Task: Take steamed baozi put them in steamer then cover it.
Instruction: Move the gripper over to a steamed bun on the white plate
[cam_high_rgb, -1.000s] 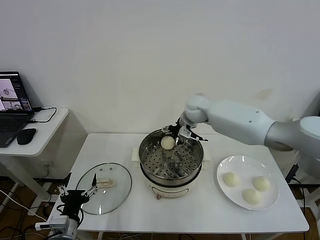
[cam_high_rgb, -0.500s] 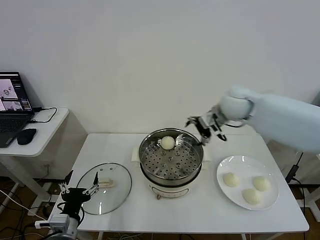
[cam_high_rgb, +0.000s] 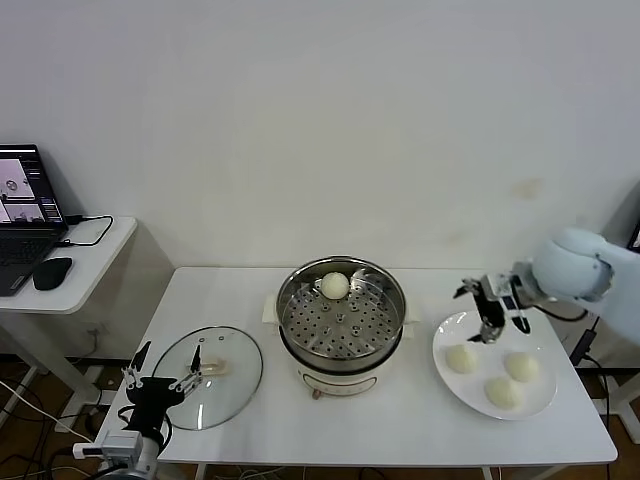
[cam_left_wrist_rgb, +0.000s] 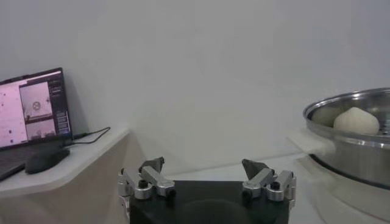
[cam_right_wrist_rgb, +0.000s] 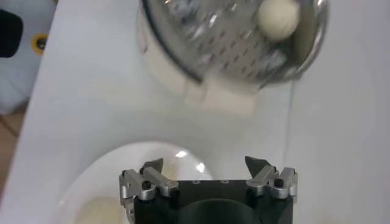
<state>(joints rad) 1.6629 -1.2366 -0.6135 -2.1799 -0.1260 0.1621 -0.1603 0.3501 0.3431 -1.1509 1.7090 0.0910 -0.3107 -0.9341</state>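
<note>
The steamer (cam_high_rgb: 292, 300) stands mid-table with one baozi (cam_high_rgb: 335, 286) on its perforated tray, toward the back. Three more baozi (cam_high_rgb: 461, 358) lie on a white plate (cam_high_rgb: 492, 333) to the right. My right gripper (cam_high_rgb: 482, 312) hangs open and empty well above the plate's far-left part. Its wrist view shows the gripper (cam_right_wrist_rgb: 204, 161) over the plate (cam_right_wrist_rgb: 122, 176), with the steamer (cam_right_wrist_rgb: 231, 42) beyond. The glass cover (cam_high_rgb: 240, 385) lies flat at the front left. My left gripper (cam_high_rgb: 160, 383) is open beside the cover's front-left edge; its wrist view (cam_left_wrist_rgb: 204, 163) shows nothing between the fingers.
A side desk at the far left carries a laptop (cam_high_rgb: 25, 195) and a mouse (cam_high_rgb: 52, 271). The white wall runs close behind the table. The table's front edge lies just before the cover and the plate.
My right arm has swung away from the steamer to the right and down over the plate, empty. The baozi stays in the steamer. The left gripper barely shifted.
</note>
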